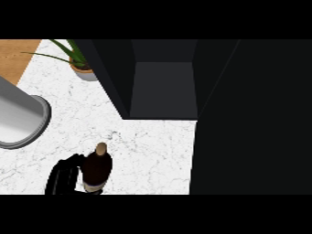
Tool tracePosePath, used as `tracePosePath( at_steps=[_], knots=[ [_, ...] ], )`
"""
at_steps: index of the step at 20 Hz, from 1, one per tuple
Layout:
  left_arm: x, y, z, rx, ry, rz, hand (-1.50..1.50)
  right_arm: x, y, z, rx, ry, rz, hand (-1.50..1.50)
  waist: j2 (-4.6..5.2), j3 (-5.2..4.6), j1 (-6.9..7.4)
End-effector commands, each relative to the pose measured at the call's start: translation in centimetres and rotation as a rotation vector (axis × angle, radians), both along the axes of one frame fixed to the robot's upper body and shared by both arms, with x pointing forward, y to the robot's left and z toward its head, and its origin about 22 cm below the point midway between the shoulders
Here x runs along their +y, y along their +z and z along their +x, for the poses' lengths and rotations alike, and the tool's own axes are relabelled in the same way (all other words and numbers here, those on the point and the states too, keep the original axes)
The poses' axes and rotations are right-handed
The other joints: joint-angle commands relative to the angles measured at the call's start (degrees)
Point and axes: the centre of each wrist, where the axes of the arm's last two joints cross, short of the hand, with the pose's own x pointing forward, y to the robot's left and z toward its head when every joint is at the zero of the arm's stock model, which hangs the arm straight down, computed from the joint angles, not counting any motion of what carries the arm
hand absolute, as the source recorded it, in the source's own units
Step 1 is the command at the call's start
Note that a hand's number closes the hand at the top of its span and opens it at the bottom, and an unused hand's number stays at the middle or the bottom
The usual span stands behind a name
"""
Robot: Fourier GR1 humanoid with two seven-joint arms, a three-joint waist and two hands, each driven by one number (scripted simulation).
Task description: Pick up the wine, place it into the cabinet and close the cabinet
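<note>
The counter (151, 151) is showing as white marble with fine grey veins, smooth. At far left, a strip of floor (6, 55) is looking like warm wood. The cabinet (162, 91) is appearing matt black. The grey cylinder (9, 114) is gleaming like brushed metal. The wine (97, 168) is looking like dark glass.

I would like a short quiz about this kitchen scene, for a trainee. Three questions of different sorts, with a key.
1. True or false: the wine bottle already stands inside the cabinet.
2. Which hand is at the bottle? A) left B) right
3. Fill in: the potted plant stands on the marble counter, to the ____ of the open cabinet.

Key: 1 false, it stands upright on the counter in front of the cabinet; 2 A; 3 left.
</note>
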Motion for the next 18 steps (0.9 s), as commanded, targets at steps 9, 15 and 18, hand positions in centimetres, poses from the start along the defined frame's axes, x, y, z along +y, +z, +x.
tracePosePath(
  at_steps=[9,15,18],
  knots=[
    [-3.0,10.5,-1.3,-0.095,-0.084,-0.078,1.50,0.4,0.9,0.5,0.009,0.003,0.016,-1.50,0.21,-0.16,-0.25],
    [-6.0,14.7,0.7,-0.135,-0.049,-0.053,1.50,-0.3,0.3,-0.1,0.015,0.020,-0.002,-1.50,0.25,-0.18,-0.63],
    [-8.3,16.2,2.7,-0.122,-0.051,-0.081,1.50,1.0,-0.1,1.3,0.017,0.008,0.005,-1.50,0.31,-0.20,-0.61]
  ],
)
